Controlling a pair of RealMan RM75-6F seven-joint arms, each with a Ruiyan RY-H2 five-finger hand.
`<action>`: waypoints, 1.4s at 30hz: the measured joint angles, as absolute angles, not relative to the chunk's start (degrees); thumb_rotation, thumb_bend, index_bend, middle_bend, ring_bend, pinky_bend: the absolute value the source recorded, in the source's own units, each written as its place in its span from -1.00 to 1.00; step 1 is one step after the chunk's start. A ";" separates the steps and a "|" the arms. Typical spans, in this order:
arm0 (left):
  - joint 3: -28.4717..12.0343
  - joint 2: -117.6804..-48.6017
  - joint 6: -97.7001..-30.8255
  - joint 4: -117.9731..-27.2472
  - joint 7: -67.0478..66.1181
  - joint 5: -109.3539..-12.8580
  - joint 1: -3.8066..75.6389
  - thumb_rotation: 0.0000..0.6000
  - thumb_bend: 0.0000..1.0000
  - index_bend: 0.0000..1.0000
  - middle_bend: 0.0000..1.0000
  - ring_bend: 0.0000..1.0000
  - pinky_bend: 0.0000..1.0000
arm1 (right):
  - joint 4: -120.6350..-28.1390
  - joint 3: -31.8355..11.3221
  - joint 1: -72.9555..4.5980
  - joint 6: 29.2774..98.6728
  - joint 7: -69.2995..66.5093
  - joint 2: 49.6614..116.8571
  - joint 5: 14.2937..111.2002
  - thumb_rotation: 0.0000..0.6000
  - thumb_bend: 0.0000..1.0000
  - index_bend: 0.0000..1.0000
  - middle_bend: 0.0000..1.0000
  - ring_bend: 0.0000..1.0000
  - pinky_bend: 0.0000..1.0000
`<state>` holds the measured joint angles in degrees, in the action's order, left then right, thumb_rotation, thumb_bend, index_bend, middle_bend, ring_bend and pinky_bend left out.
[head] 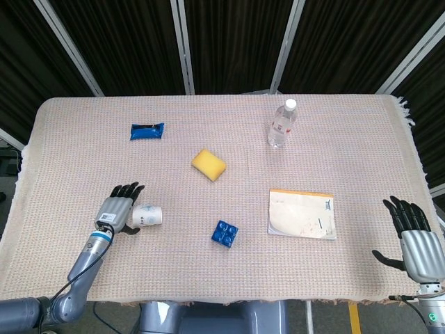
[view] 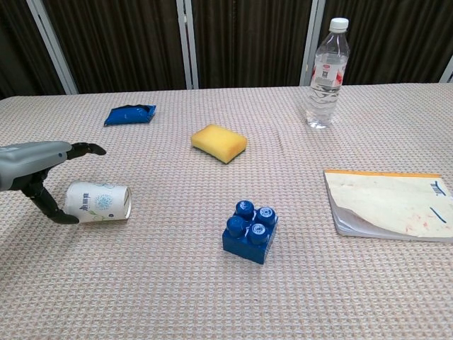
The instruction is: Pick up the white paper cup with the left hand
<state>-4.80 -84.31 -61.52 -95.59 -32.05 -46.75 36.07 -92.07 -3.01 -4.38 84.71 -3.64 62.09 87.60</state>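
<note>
The white paper cup (head: pixel 147 215) lies on its side on the woven tablecloth, its base toward the middle of the table; the chest view shows its printed side (view: pixel 98 202). My left hand (head: pixel 115 211) sits just to the left of the cup's open end. Its fingers (view: pixel 83 149) are spread above the cup and the thumb reaches down beside the open end, so nothing is gripped. My right hand (head: pixel 416 236) hovers at the table's near right corner with fingers spread and empty; it shows in the head view only.
A blue brick (head: pixel 224 233) stands right of the cup and a yellow sponge (head: pixel 208 164) lies farther back. A blue packet (head: pixel 147 131) is at the back left, a water bottle (head: pixel 280 125) at the back right, and a notebook (head: pixel 302 214) on the right.
</note>
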 measured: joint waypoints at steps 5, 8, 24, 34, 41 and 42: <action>-5.22 -86.42 -65.37 -96.33 -37.91 -44.77 37.27 1.00 -0.79 -0.58 -1.00 -1.00 -1.00 | -92.07 -2.95 -4.34 84.82 -4.00 61.95 87.77 1.00 -1.00 -1.00 -1.00 -1.00 -1.00; -5.63 -88.51 -67.63 -96.30 -41.85 -43.21 38.15 1.00 -0.79 -0.56 -1.00 -1.00 -1.00 | -92.08 -2.92 -4.30 84.89 -4.28 61.81 87.86 1.00 -1.00 -1.00 -1.00 -1.00 -1.00; -9.02 -97.72 -74.22 -92.92 -55.32 -34.51 42.91 1.00 -0.79 -0.18 -1.00 -1.00 -1.00 | -91.92 -2.81 -4.37 84.73 -5.07 61.51 87.99 1.00 -1.00 -1.00 -1.00 -1.00 -1.00; -9.20 -98.89 -75.33 -92.26 -53.14 -36.09 42.39 1.00 -0.79 -0.08 -1.00 -1.00 -1.00 | -91.98 -2.82 -4.46 84.50 -4.92 61.53 87.83 1.00 -1.00 -1.00 -1.00 -1.00 -1.00; -9.68 -98.45 -74.16 -93.69 -44.44 -41.64 40.87 1.00 -0.79 -0.10 -1.00 -1.00 -1.00 | -91.99 -2.83 -4.52 84.27 -4.85 61.57 87.63 1.00 -1.00 -1.00 -1.00 -1.00 -1.00; -9.71 -98.43 -73.98 -93.73 -42.26 -43.28 40.52 1.00 -0.79 -0.11 -1.00 -1.00 -1.00 | -91.98 -2.84 -4.53 84.26 -4.85 61.58 87.61 1.00 -1.00 -1.00 -1.00 -1.00 -1.00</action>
<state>-9.71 -98.43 -73.98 -93.73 -42.26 -43.28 40.52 -91.98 -2.84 -4.53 84.26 -4.85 61.58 87.61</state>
